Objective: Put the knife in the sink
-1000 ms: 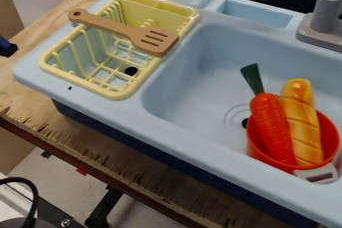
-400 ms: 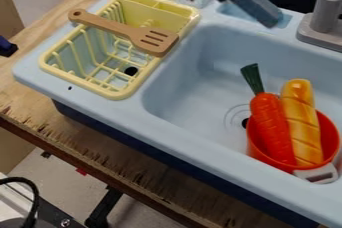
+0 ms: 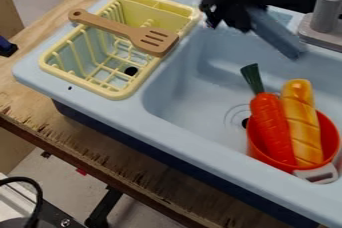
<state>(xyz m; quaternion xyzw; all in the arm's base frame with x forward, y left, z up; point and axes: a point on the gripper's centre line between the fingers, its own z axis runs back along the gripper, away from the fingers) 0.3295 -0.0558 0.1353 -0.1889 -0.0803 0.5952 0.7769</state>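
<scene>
Over the back edge of the sink [image 3: 194,92] hangs my black gripper [image 3: 230,21], coming down from the top edge. It is shut on the knife [image 3: 277,34], whose blue-grey handle sticks out to the right and slants down over the basin's back right part. The handle is in the air, apart from the basin floor. The knife's blade end is mostly hidden by the gripper.
A red pot [image 3: 257,147] with a carrot [image 3: 270,127] and a bread loaf [image 3: 300,122] stands in the basin's right part. A yellow dish rack [image 3: 113,92] with a wooden spatula [image 3: 153,40] across it is at left. The grey faucet [image 3: 325,17] rises at back right.
Gripper and knife have come into view from the top, then moved down and to the right, the handle passing from above the back ledge to over the basin. The other objects have stayed put.
</scene>
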